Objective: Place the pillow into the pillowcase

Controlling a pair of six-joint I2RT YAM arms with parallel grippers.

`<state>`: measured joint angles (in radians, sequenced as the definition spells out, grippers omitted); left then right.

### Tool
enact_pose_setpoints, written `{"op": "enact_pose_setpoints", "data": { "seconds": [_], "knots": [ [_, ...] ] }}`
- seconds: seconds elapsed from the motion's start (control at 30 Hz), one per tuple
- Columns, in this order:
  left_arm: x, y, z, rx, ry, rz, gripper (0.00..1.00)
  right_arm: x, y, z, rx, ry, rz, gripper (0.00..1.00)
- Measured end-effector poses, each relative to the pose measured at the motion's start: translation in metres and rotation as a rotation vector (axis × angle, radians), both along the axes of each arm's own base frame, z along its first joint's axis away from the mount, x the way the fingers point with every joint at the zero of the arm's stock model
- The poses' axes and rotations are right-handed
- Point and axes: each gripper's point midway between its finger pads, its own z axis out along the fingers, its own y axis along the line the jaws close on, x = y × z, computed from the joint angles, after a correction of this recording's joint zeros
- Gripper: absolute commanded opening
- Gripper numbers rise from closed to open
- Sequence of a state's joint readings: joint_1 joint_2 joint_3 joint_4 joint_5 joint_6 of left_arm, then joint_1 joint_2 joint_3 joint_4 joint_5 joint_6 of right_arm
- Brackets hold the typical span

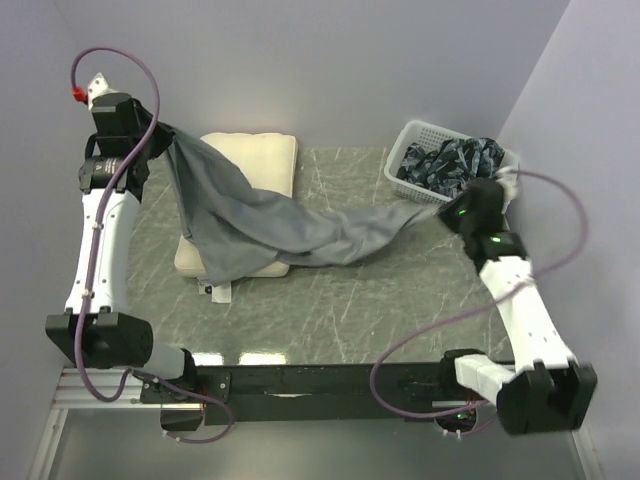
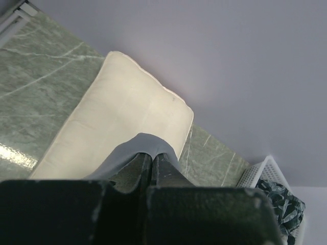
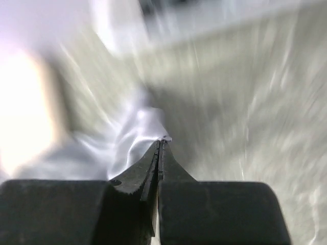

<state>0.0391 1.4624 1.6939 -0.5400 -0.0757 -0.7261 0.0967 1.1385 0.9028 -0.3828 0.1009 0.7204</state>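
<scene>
- Two arms hold one grey pillowcase (image 1: 280,225) between them, so that it hangs in a long band across the green marbled counter (image 1: 400,290).
- At the far left, the left pincer (image 1: 165,133) is raised above the counter, its jaws pressed together on a corner of the pillowcase.
- Its wrist view shows the left pincer (image 2: 152,155) with no gap between its tips, and a grey fold of the pillowcase (image 2: 138,145) is caught there.
- From that corner the cloth falls down and rightward, draping over the pillow (image 1: 255,155) before running on to the right.
- Cream and rectangular, the pillow lies flat on the far-left part of the counter, outside the pillowcase. Its far end and near-left corner show, while the middle is covered by the grey cloth.
- In the left wrist view the pillow (image 2: 122,117) lies below the pincer, with bare counter (image 2: 30,76) to its left.
- The right pincer (image 1: 445,212) sits at the far right, raised above the counter, at the narrow twisted end of the pillowcase.
- Though badly blurred, its wrist view shows the right pincer (image 3: 161,147) closed tight, with pale cloth (image 3: 138,135) bunched at the tips, seemingly pinched.
- A small white tag (image 1: 221,292) lies on the counter just near of the pillow.
- A white basket (image 1: 415,130) stands at the far right corner, just beyond the right pincer, filled with dark patterned cloth (image 1: 445,160).
</scene>
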Motion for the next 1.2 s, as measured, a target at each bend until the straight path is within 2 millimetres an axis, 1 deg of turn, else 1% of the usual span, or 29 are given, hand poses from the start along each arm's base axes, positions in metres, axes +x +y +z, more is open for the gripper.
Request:
{"op": "enact_pose_setpoints", "data": {
  "seconds": [0.07, 0.1, 0.13, 0.2, 0.27, 0.3, 0.33, 0.37, 0.43, 0.5, 0.53, 0.57, 0.6, 0.63, 0.67, 0.7, 0.73, 0.77, 0.8, 0.83, 0.87, 0.9, 0.97, 1.0, 1.03, 1.07, 1.1, 1.13, 1.2],
  "knots": [
    [-0.009, 0.005, 0.006, 0.004, -0.012, 0.018, 0.01, 0.001, -0.024, 0.065, -0.011, -0.141, -0.067, 0.0],
    [-0.014, 0.007, 0.011, 0.006, -0.024, 0.025, 0.01, -0.002, -0.035, 0.1, -0.02, -0.215, -0.097, 0.0],
    [-0.02, 0.007, 0.016, 0.008, -0.035, 0.03, 0.01, -0.008, -0.04, 0.133, -0.024, -0.288, -0.111, 0.0],
    [-0.029, 0.008, 0.026, 0.012, -0.06, 0.038, 0.01, -0.023, -0.044, 0.184, -0.024, -0.391, -0.124, 0.0],
    [-0.038, 0.01, 0.037, 0.018, -0.086, 0.051, 0.01, -0.039, -0.046, 0.224, -0.024, -0.463, -0.134, 0.0],
    [-0.041, 0.012, 0.041, 0.022, -0.096, 0.061, 0.01, -0.048, -0.048, 0.248, -0.026, -0.5, -0.146, 0.0],
    [-0.043, 0.015, 0.045, 0.026, -0.103, 0.076, 0.01, -0.051, -0.051, 0.256, -0.028, -0.517, -0.155, 0.0],
    [-0.043, 0.017, 0.047, 0.027, -0.107, 0.083, 0.01, -0.059, -0.055, 0.271, -0.032, -0.533, -0.172, 0.0],
    [-0.037, 0.027, 0.054, 0.029, -0.109, 0.108, 0.01, -0.066, -0.063, 0.298, -0.039, -0.574, -0.204, 0.0],
    [-0.025, 0.04, 0.058, 0.023, -0.113, 0.128, 0.01, -0.07, -0.074, 0.319, -0.05, -0.604, -0.245, 0.0],
    [-0.016, 0.05, 0.06, 0.02, -0.117, 0.141, 0.01, -0.07, -0.08, 0.327, -0.053, -0.613, -0.263, 0.0],
    [-0.003, 0.06, 0.056, 0.017, -0.107, 0.152, 0.01, -0.068, -0.084, 0.331, -0.052, -0.615, -0.275, 0.0],
    [0.009, 0.067, 0.054, 0.013, -0.094, 0.151, 0.02, -0.065, -0.087, 0.332, -0.051, -0.612, -0.28, 0.0],
    [0.028, 0.076, 0.052, 0.008, -0.084, 0.149, 0.04, -0.06, -0.087, 0.331, -0.043, -0.606, -0.273, 0.0],
    [0.046, 0.081, 0.046, 0.004, -0.067, 0.137, 0.21, -0.056, -0.086, 0.328, -0.035, -0.595, -0.264, 0.0],
    [0.07, 0.084, 0.041, 0.0, -0.062, 0.112, 0.35, -0.049, -0.083, 0.32, -0.022, -0.577, -0.248, 0.0],
    [0.088, 0.085, 0.03, 0.004, -0.048, 0.093, 0.51, -0.045, -0.081, 0.311, -0.013, -0.556, -0.234, 0.0],
    [0.104, 0.083, 0.011, 0.004, -0.017, 0.071, 0.75, -0.039, -0.079, 0.301, -0.003, -0.535, -0.22, 0.0],
    [0.116, 0.078, -0.019, -0.001, 0.041, 0.048, 0.81, -0.034, -0.078, 0.289, 0.004, -0.512, -0.21, 0.0],
    [0.121, 0.071, -0.048, -0.005, 0.105, 0.03, 0.85, -0.026, -0.077, 0.272, 0.014, -0.481, -0.201, 0.0],
    [0.121, 0.062, -0.078, -0.011, 0.175, 0.008, 0.92, -0.02, -0.076, 0.251, 0.023, -0.442, -0.193, 0.0],
    [0.118, 0.051, -0.109, -0.018, 0.245, -0.014, 0.93, -0.014, -0.075, 0.226, 0.031, -0.389, -0.185, 0.0],
    [0.097, 0.024, -0.16, -0.025, 0.368, -0.057, 0.97, -0.003, -0.074, 0.174, 0.045, -0.273, -0.177, 0.0],
    [0.083, 0.013, -0.177, -0.023, 0.418, -0.071, 0.99, 0.0, -0.074, 0.147, 0.049, -0.209, -0.175, 0.0],
    [0.068, 0.001, -0.188, -0.015, 0.453, -0.082, 0.99, 0.002, -0.074, 0.126, 0.05, -0.155, -0.175, 0.0],
    [0.05, -0.008, -0.196, -0.003, 0.478, -0.08, 0.99, 0.004, -0.075, 0.107, 0.051, -0.107, -0.174, 0.0],
    [0.033, -0.014, -0.196, 0.006, 0.487, -0.078, 0.98, 0.005, -0.075, 0.095, 0.051, -0.077, -0.173, 0.0],
    [0.015, -0.02, -0.189, 0.017, 0.472, -0.069, 0.97, 0.006, -0.075, 0.083, 0.049, -0.046, -0.169, 0.0],
    [-0.028, -0.024, -0.167, 0.021, 0.4, -0.027, 0.96, 0.007, -0.076, 0.075, 0.042, -0.022, -0.163, 0.0]
  ]
}}
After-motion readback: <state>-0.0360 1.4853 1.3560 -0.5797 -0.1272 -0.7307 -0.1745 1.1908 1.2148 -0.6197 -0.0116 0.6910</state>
